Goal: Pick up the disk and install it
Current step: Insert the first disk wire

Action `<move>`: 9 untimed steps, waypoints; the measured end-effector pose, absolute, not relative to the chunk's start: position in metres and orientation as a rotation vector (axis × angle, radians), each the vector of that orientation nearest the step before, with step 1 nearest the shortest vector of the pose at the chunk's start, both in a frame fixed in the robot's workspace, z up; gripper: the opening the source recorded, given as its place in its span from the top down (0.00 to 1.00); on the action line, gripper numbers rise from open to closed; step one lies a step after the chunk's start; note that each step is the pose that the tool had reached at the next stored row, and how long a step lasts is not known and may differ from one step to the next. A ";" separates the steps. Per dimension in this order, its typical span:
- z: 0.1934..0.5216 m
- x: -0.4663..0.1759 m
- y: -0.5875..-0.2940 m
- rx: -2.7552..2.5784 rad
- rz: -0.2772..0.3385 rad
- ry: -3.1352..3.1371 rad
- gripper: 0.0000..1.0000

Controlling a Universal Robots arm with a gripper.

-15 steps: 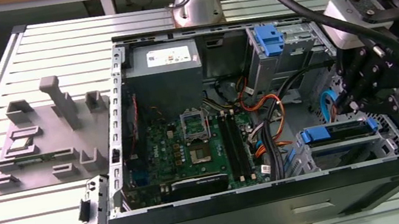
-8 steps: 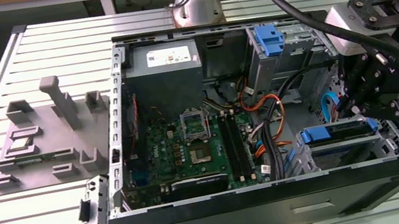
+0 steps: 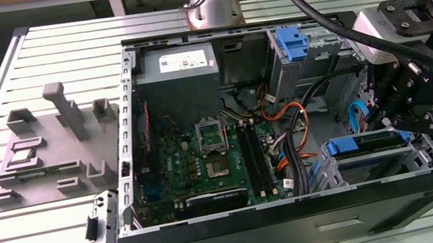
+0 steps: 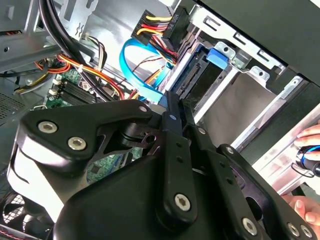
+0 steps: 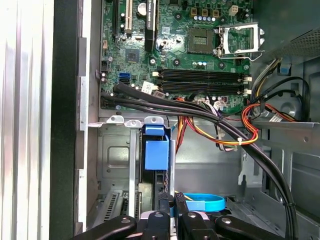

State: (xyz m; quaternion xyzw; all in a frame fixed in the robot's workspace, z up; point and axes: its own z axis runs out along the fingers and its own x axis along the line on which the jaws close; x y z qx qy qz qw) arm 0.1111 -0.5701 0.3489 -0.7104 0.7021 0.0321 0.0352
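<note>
The disk (image 3: 365, 143) sits in the drive cage at the front corner of the open computer case (image 3: 306, 226), on the exterior view's right. Its blue bracket (image 5: 156, 154) shows in the slot, with the blue tab (image 4: 218, 56) and the dark connector edge (image 4: 192, 82) facing the case's inside. My gripper (image 3: 396, 120) hangs just above and beside the cage. Its fingers are nearly shut, most likely on something thin between them, and the tips (image 4: 172, 100) point at the disk's connector end, a short way off. In the first wrist view the gripper (image 5: 171, 200) stands just short of the blue bracket.
Thick black cables (image 5: 200, 112) and orange wires cross between the motherboard (image 3: 205, 157) and the cage. A blue ribbon cable (image 4: 137, 65) loops close to the fingers. A grey power-supply box (image 3: 176, 68) and another blue bracket (image 3: 290, 41) are at the back. A grey fixture (image 3: 48, 151) lies beside the case. A hand (image 4: 310, 140) rests outside it.
</note>
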 end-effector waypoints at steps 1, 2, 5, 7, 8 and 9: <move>0.349 0.111 -0.571 -2.183 0.098 2.157 0.84; 0.349 0.111 -0.571 -2.183 0.098 2.157 0.84; 0.349 0.111 -0.571 -2.183 0.098 2.157 0.84; 0.349 0.111 -0.571 -2.183 0.098 2.157 0.84; 0.348 0.111 -0.571 -2.183 0.098 2.157 0.84; 0.348 0.111 -0.572 -2.183 0.098 2.157 0.84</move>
